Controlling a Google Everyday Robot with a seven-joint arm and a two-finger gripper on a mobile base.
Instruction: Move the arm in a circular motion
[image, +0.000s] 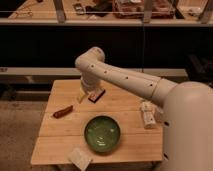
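Observation:
The arm (125, 80) is thick, white and dotted. It reaches from the lower right across the wooden table (55, 145) to a rounded elbow (91, 61) above the table's back left. From the elbow a short segment drops to the gripper (82, 96), a pale yellowish tip well above the tabletop, beside a brown bar (96, 95). Nothing shows in its grasp.
A green bowl (102, 133) sits at the table's front middle. A red item (63, 111) lies at the left, a white packet (80, 157) at the front edge and a white object (147, 115) at the right. A dark counter with railings (60, 20) stands behind.

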